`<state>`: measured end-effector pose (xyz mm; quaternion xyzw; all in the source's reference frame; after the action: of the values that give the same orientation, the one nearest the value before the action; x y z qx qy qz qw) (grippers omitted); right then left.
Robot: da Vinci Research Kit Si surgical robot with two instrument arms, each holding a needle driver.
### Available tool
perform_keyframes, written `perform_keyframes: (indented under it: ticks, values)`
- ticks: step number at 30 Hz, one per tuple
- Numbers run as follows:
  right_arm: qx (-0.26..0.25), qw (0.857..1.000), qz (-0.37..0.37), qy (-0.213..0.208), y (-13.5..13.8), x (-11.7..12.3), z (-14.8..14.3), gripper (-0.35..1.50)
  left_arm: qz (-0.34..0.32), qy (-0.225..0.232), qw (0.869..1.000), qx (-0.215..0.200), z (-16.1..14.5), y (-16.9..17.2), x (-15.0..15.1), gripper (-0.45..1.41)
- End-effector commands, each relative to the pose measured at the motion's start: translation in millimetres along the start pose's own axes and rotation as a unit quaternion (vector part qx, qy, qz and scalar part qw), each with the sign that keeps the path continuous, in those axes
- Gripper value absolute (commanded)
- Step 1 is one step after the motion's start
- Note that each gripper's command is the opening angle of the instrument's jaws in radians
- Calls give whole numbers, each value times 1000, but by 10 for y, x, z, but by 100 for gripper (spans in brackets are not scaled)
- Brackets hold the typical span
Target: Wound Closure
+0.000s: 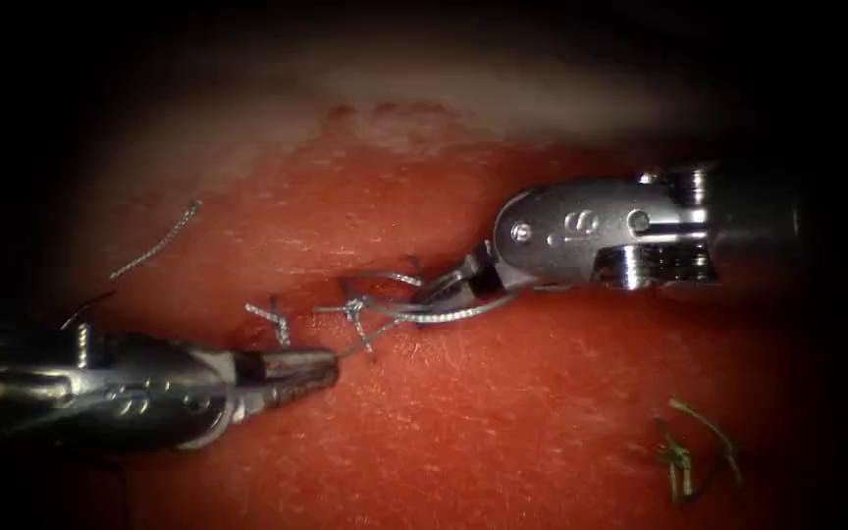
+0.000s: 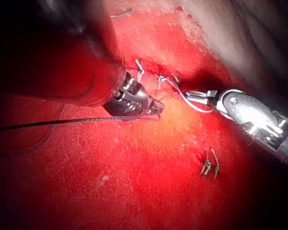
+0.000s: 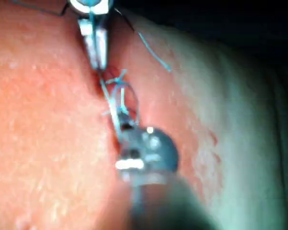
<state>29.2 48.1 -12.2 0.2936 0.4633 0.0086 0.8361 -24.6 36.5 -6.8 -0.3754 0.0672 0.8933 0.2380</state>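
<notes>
The tissue (image 1: 503, 412), a broad red slab of pork belly with a paler band along its far edge, carries everything else. The cut (image 1: 345, 304) runs across its middle, short and dark, and bears knotted stitches.

The right arm's tool (image 1: 449, 287) enters from the right side of the tissue. Its jaws are closed on the thread (image 1: 463, 312) at the right end of the cut, where a pale loop curves from the jaw tips back to the knot (image 1: 355, 312). In the left wrist view the same tool (image 2: 201, 95) holds that loop just beside the stitches.

The left arm's tool (image 1: 321, 371) lies along the near-left part of the tissue, its jaw tips just below the cut. The jaws are closed, and a fine strand runs from their tip up toward the knot. In the left wrist view a dark strand trails from this tool (image 2: 156, 106) toward the tissue's left edge.

A second stitch (image 1: 272, 319) stands at the left of the cut, its short ends upright.

Cut ends of thread lie loose on the surface: one pale piece (image 1: 159, 240) toward the far-left corner, and a greenish cluster (image 1: 694, 447) toward the near-right corner, well apart from the cut.

The needle cannot be made out in these views.
</notes>
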Motion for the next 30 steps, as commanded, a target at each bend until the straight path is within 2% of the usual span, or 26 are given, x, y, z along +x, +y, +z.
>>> perform_keyframes:
  ticks: [1,8,17,19,23,30]
  values:
    - [-4,1000,1,-2,9,-3,9,-35,0,2,1000,-7,4,15,-2,-35]
    - [-46,998,33,-19,37,-16,8,-35,15,4,999,-37,-14,79,19,-35]
    - [-69,996,48,-20,51,-20,10,-35,24,11,998,-54,-28,109,29,-35]
    - [-76,996,49,-21,57,-23,18,-35,29,15,997,-64,-44,136,37,-35]
    - [-83,995,50,-21,60,-21,26,-35,36,21,996,-77,-65,167,47,-35]
    - [-113,991,68,-22,73,-27,26,-35,40,26,995,-93,-86,197,59,-35]
